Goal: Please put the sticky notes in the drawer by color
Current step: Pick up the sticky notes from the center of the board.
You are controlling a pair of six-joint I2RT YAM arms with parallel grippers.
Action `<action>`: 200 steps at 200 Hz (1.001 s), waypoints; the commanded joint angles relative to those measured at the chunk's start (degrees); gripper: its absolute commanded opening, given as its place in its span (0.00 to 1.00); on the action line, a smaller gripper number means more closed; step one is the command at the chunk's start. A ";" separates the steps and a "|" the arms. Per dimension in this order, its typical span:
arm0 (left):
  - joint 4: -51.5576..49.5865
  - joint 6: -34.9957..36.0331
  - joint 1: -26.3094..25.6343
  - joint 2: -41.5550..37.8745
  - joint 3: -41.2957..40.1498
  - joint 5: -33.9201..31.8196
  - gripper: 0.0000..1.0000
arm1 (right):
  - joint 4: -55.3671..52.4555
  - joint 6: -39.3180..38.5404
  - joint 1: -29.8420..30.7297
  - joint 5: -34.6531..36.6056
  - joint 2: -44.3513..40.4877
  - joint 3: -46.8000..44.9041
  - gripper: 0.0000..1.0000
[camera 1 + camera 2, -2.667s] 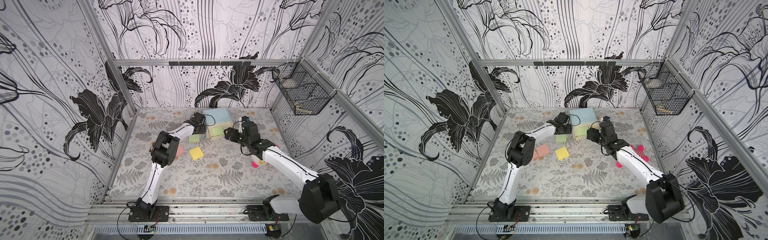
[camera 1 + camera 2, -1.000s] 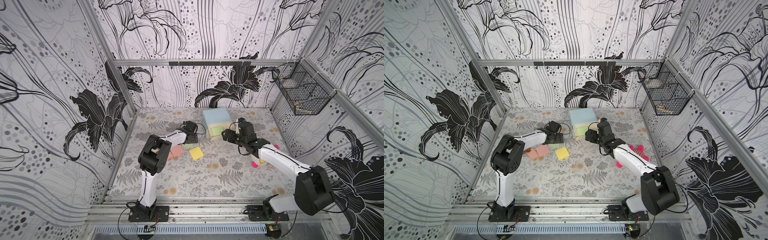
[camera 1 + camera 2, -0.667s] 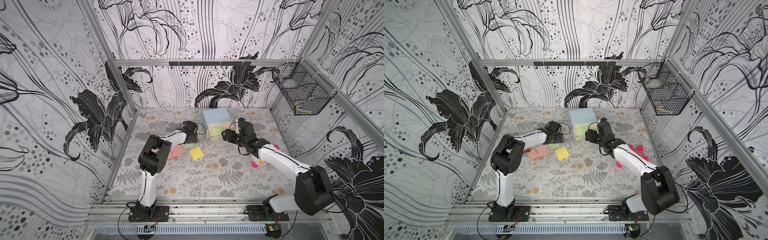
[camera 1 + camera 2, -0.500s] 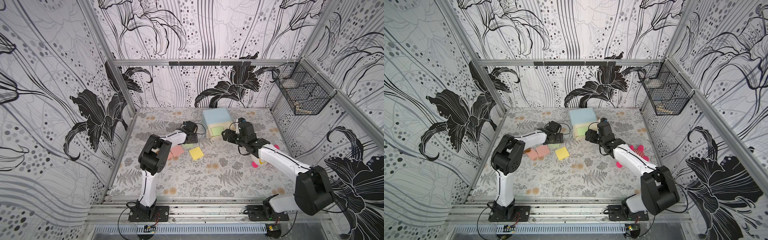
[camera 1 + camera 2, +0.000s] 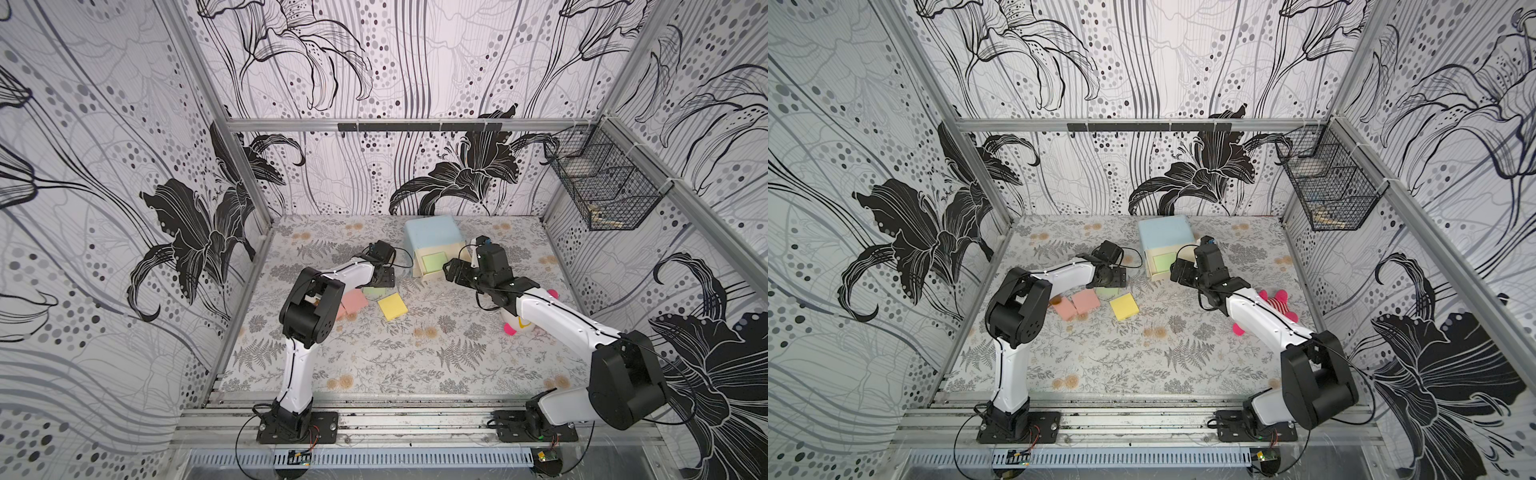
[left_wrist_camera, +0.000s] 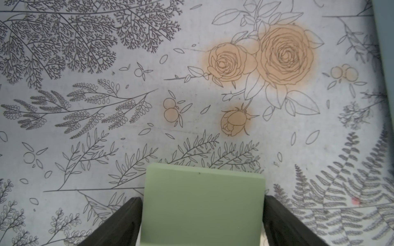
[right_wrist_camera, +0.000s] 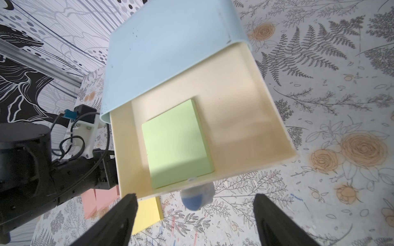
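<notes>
The light blue drawer [image 5: 432,235] [image 5: 1165,232] stands at the back of the table. Its top tray [image 7: 234,119] is pulled out, with one green sticky note [image 7: 177,144] lying inside. My right gripper [image 7: 194,196] [image 5: 451,272] is open in front of it, its fingers standing wide of the blue knob [image 7: 197,197]. My left gripper [image 6: 202,198] [image 5: 380,282] is down on the table, open around a second green sticky note [image 6: 202,204] with a finger at each side. Two pink sticky notes [image 5: 1086,301] [image 5: 1065,308] and a yellow one [image 5: 1124,306] lie just in front of it.
A pink striped plush toy [image 5: 1279,303] lies on the right, partly under my right arm. A black wire basket [image 5: 602,195] hangs on the right wall. Metal frame posts and patterned walls close in the floral table [image 5: 415,353] on three sides.
My left arm has pulled back from the drawer to the green sticky note on the table, and its fingers have opened around it. The right arm has barely moved.
</notes>
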 commanded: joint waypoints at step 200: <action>-2.66 0.14 1.37 -1.40 2.45 1.86 0.83 | 2.70 0.44 -0.15 -3.14 -1.09 0.17 0.91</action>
